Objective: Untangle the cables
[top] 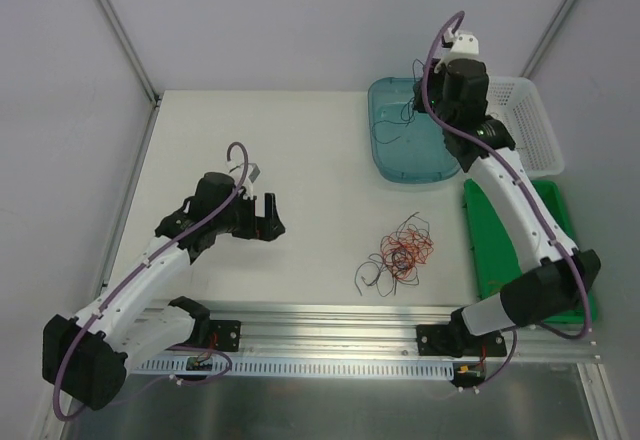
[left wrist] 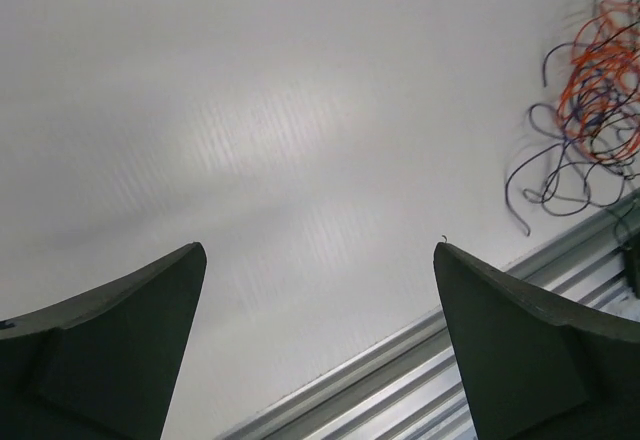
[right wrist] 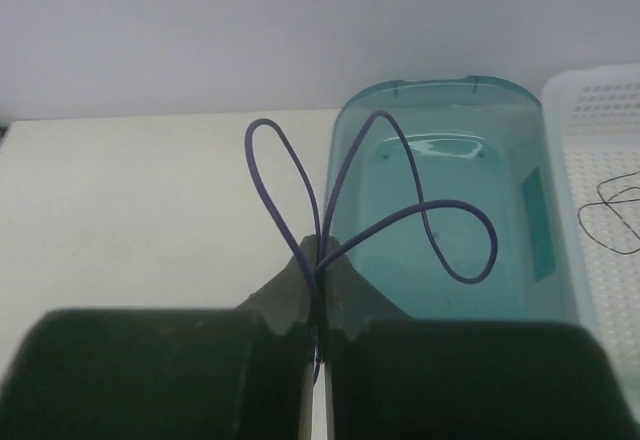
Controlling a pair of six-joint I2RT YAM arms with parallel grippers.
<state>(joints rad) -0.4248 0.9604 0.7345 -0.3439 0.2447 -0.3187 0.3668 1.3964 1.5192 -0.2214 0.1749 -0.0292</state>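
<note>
One purple cable (right wrist: 440, 205) is pinched in the right gripper (right wrist: 318, 260) over the blue tub (right wrist: 430, 85); the left gripper (left wrist: 318, 250) is spread, empty. The other cables (top: 398, 255) lie tangled near the table's front edge, bar one in the white basket. Springy loops may be snagged on the rim at release

- You have no text, label, brand, number or sign that can be read in any of the three views
- On the right-hand wall of the teal tub (right wrist: 352, 130), the right wrist view gives you a darker rectangular patch (right wrist: 535, 225); it may be a label, but no lettering can be made out on it
</note>
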